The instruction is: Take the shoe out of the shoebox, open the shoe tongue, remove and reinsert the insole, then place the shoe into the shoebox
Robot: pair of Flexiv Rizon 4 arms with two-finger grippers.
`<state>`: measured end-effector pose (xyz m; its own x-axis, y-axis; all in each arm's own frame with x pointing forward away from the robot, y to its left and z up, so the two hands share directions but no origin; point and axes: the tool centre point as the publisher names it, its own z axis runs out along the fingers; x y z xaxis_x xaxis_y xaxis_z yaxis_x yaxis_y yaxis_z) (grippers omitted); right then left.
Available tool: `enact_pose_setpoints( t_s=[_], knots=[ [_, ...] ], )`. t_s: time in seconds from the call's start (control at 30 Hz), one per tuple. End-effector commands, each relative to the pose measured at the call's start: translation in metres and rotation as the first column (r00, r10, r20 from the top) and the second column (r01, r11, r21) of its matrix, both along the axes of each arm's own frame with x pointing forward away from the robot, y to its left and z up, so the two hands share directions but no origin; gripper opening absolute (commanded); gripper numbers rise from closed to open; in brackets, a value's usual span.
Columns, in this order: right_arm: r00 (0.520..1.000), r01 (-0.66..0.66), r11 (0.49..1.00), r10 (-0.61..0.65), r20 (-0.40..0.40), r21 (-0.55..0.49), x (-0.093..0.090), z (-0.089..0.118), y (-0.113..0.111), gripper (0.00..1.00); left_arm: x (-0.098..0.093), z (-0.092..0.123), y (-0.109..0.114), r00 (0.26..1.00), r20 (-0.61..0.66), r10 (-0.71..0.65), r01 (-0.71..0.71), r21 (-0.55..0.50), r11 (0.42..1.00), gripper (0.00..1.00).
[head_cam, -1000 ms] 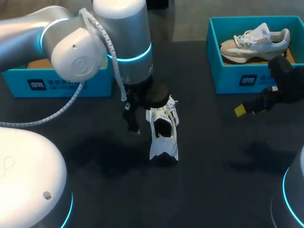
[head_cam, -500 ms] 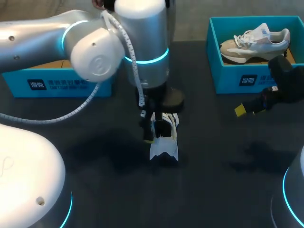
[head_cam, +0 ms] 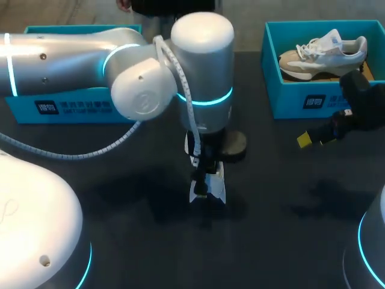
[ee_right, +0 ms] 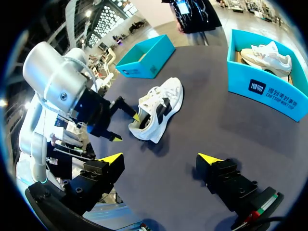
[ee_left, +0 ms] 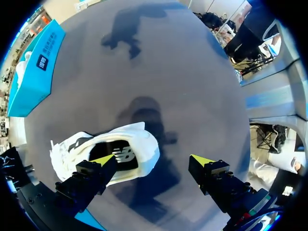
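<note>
In the head view, the white shoe (head_cam: 216, 191) stands on the dark table (head_cam: 283, 241), near its middle and outside both boxes. The left gripper (head_cam: 204, 183) hangs directly over the shoe and covers most of it. The right gripper (head_cam: 308, 139) is well apart, beside the right shoebox (head_cam: 301, 99), in which a second shoe (head_cam: 325, 51) lies. The left shoebox (head_cam: 60, 102) is at the far side of the table.

In the left wrist view, the left gripper (ee_left: 153, 161) is spread wide. One fingertip (ee_left: 103, 159) is at the shoe's (ee_left: 139, 144) opening, and the other is over bare table, apart from the shoe.

In the right wrist view, the right gripper (ee_right: 161, 159) is released and holds nothing. The shoe (ee_right: 161, 106) lies ahead of it, with one finger of the left gripper (ee_right: 126, 127) at the heel opening.
</note>
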<state>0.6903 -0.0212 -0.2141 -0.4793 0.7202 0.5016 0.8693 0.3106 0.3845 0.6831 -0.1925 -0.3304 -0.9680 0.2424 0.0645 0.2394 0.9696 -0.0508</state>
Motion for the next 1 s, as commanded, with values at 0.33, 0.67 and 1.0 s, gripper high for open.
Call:
enact_pose_setpoints(
  t_s=[0.33,0.67,1.0],
  knots=[
    [1.0,0.001,1.0,-0.001,-0.001,-0.002,0.0,0.0,0.001,1.0,-0.012,-0.043,0.005,0.999,0.013,0.043,-0.043,0.034,0.999,1.0],
    [1.0,0.001,1.0,-0.001,-0.001,-0.002,0.0,0.0,0.001,1.0,-0.01,-0.058,0.002,0.996,0.011,0.084,-0.084,0.043,0.996,1.0],
    [1.0,0.001,1.0,-0.001,-0.001,-0.002,0.0,0.0,0.001,1.0,-0.01,-0.057,-0.004,0.995,0.005,0.101,-0.101,0.04,0.994,0.92]
  ],
)
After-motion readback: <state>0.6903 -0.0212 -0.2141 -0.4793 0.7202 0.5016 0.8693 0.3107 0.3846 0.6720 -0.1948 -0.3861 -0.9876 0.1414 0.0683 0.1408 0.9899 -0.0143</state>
